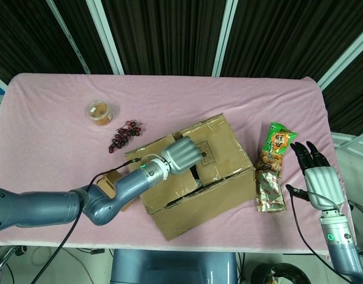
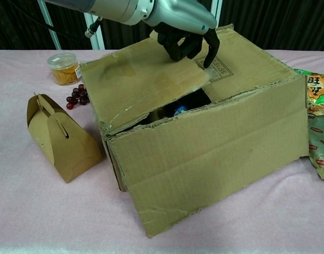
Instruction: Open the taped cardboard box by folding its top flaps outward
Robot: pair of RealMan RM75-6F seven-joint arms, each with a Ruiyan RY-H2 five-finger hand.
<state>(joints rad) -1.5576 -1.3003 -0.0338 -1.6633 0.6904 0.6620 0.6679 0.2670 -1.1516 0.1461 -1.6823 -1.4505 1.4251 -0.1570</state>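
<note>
Your left hand (image 2: 185,37) hooked its curled fingers under the edge of the lifted top flap (image 2: 146,79) of the cardboard box (image 1: 196,177), mid-frame on the pink worktop (image 1: 51,118). Your right hand (image 1: 317,174) hovered empty at lower right, fingers spread, beside two snack packets (image 1: 273,168). Grapes (image 1: 125,135), a jar (image 1: 99,112) and a small carton (image 2: 61,137) sat left of the box.

Left hand on the box flap, right hand idle.
Left hand (image 2: 185,33) curls its fingers over a top flap's edge of the cardboard box (image 2: 214,153); right hand (image 1: 318,175) rests open, well right of it.
</note>
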